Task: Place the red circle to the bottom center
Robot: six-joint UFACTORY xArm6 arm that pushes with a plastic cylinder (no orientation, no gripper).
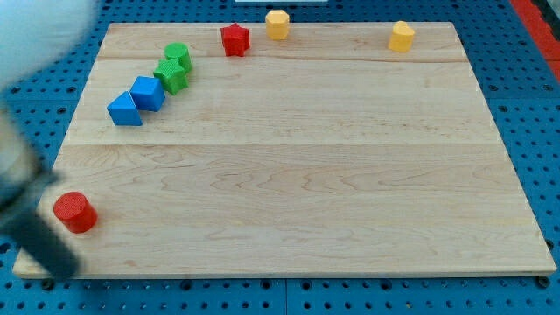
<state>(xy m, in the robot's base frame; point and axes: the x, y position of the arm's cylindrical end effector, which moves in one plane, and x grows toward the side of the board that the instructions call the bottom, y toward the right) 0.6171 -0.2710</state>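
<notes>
Our blurred gripper's tip cannot be made out, so we cannot tell whether it touches the red circle point(74, 212) lying at the board's point(297, 175) bottom-left corner. An off-centre shove could roll the circle off the near edge. Every other block sits well above it, leaving its rightward path clear.

The board point(289, 175) holds 2 red blocks point(74, 212), 2 green blocks point(171, 75), 2 blue blocks point(147, 93) and 2 yellow blocks point(277, 24).
</notes>
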